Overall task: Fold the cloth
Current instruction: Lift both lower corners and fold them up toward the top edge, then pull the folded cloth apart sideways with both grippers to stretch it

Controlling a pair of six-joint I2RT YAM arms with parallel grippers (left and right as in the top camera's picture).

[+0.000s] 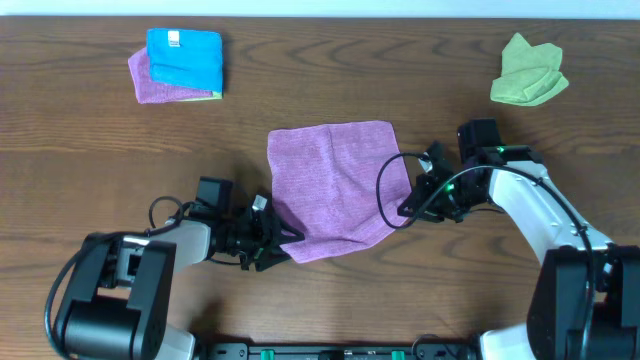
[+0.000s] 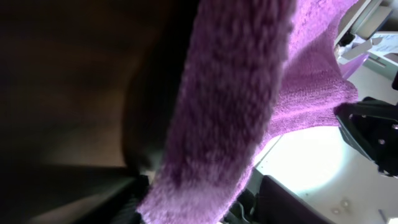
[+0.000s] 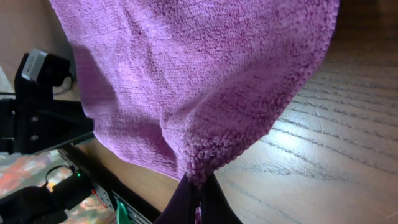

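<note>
We find the purple cloth (image 1: 335, 185) flat at the middle of the table (image 1: 300, 80), its near right corner pinched by the right gripper and the left gripper still closing on the near left corner. We advise lifting the corners level and together towards the far edge, with even tension.

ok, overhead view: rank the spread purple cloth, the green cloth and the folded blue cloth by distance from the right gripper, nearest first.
1. spread purple cloth: mid-table, its right edge pinched in the right gripper.
2. green cloth: crumpled, at the far right of the table.
3. folded blue cloth: far left of the table, clearly the farthest.
</note>
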